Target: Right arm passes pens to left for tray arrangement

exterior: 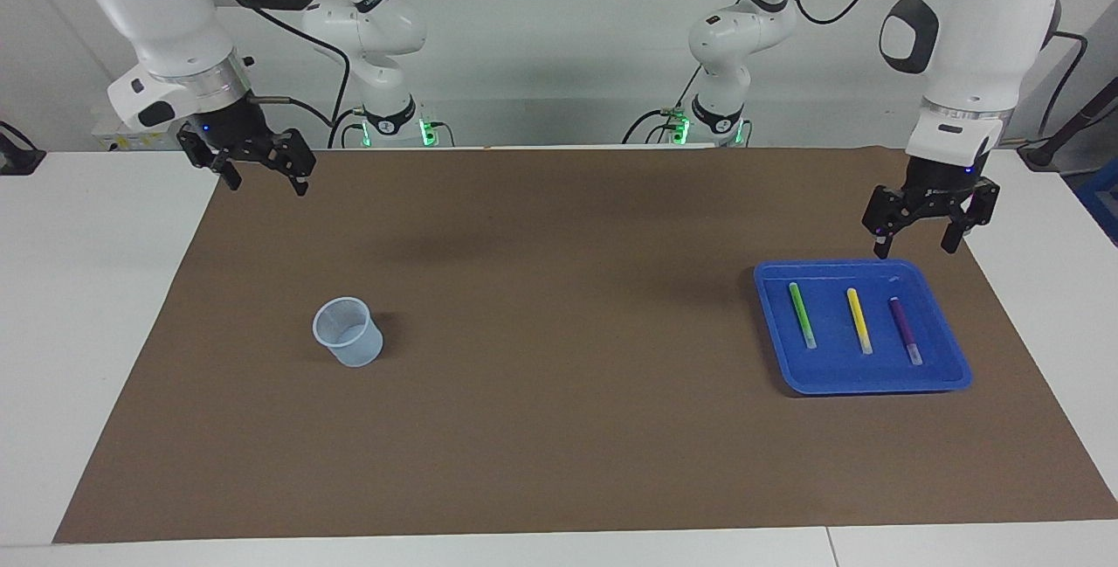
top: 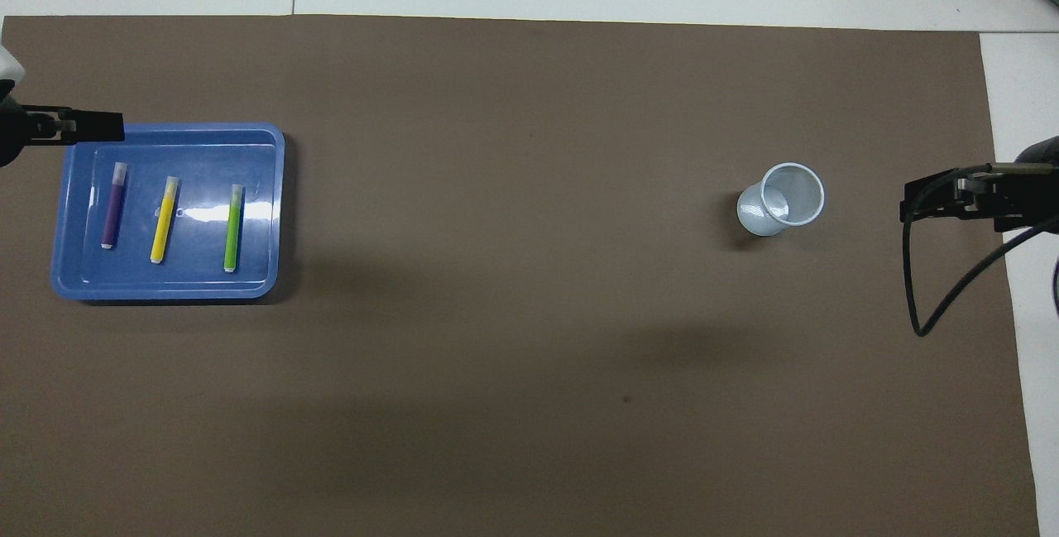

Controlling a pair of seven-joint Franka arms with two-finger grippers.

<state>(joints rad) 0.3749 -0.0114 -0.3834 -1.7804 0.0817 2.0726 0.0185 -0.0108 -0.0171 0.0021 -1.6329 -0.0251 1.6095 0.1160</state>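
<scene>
The blue tray (exterior: 873, 379) (top: 165, 287) lies at the left arm's end of the mat. Three pens rest in it side by side and apart: green (exterior: 802, 314) (top: 233, 227), yellow (exterior: 859, 320) (top: 164, 218) and purple (exterior: 905, 330) (top: 113, 206). My left gripper (exterior: 914, 246) (top: 91, 125) hangs open and empty in the air over the tray's edge, clear of the pens. Over the mat's edge at the right arm's end, my right gripper (exterior: 267, 188) (top: 931, 204) waits raised, open and empty.
A small translucent pale-blue cup (exterior: 349, 333) (top: 782, 199) stands upright on the brown mat (exterior: 559, 427) toward the right arm's end. White table borders the mat on three sides. A black cable (top: 918, 305) loops down beside the right gripper.
</scene>
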